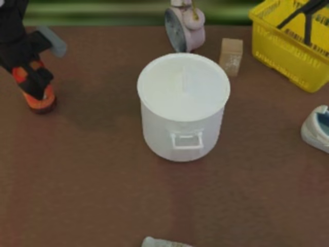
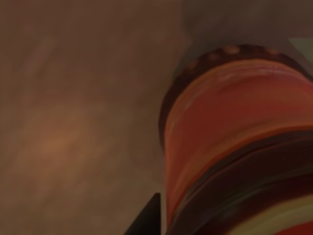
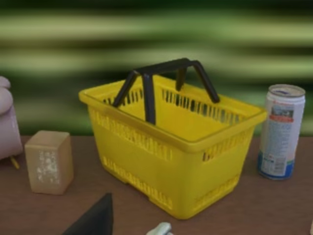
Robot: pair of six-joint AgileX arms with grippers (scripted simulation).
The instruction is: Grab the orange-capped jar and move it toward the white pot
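My black left tool, orange-capped jar banded red-orange and dark, plain white pot, yellow mesh basket with black handles, brown desk

Left arm reaches in from the far-left table corner, left gripper angled down, fingers clamped around the orange-capped jar. Right arm out of top view, only a dark finger tip visible.

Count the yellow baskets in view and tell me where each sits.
1. The yellow basket sits at the table's far right corner in the top view, black handles folded over it, beside a tan block. Nothing suggests another hidden.
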